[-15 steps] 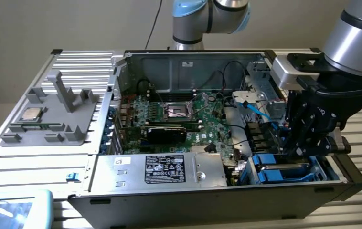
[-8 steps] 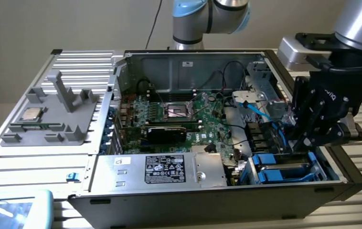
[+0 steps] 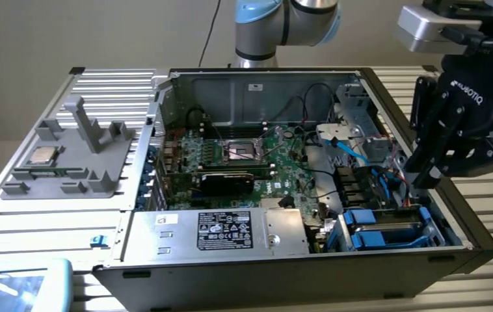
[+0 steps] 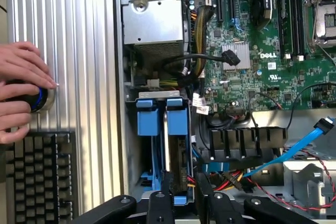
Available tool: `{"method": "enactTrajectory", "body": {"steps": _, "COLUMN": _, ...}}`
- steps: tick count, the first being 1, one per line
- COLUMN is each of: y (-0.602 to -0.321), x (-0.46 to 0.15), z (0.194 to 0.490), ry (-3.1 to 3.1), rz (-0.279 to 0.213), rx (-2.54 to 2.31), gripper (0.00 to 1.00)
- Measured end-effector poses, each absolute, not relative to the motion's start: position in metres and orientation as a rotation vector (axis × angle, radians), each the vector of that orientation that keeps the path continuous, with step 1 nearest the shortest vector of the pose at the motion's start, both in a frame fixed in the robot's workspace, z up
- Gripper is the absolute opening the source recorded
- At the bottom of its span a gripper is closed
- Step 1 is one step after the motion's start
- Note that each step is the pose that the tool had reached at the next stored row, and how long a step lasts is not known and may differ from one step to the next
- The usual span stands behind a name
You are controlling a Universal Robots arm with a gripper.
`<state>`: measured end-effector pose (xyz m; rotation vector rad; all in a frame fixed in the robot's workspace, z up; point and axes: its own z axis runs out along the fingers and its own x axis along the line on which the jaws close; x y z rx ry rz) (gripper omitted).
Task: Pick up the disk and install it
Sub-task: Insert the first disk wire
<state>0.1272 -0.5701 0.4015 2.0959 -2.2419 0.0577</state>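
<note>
The disk (image 4: 177,129) stands on edge in the drive bay at the case's corner, its bright blue frame clips facing the camera and its silver body running down into the bay. In the exterior view the disk's blue frame (image 3: 384,224) shows at the case's near right corner. My gripper (image 4: 189,208) hovers over the bay's end, its black fingers (image 4: 160,208) apart on either side of the disk's line, with nothing gripped between them. From outside, my gripper (image 3: 425,179) hangs just above the case's right wall, over the bay.
The open computer case (image 3: 272,273) holds a green motherboard (image 4: 262,51), a large silver box with a black label (image 3: 220,231) and a blue cable (image 4: 294,150) beside the bay. A person's hand (image 4: 21,77) rests on a blue-ringed knob above a keyboard (image 4: 37,177). A grey stand (image 3: 73,162) carries a small chip.
</note>
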Motion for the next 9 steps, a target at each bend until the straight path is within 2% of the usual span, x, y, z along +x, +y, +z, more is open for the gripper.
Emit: {"method": "enactTrajectory", "body": {"steps": 9, "y": -0.559, "x": 0.117, "z": 0.414, "ry": -2.221, "rz": 0.102, "rx": 2.076, "gripper": 0.31}}
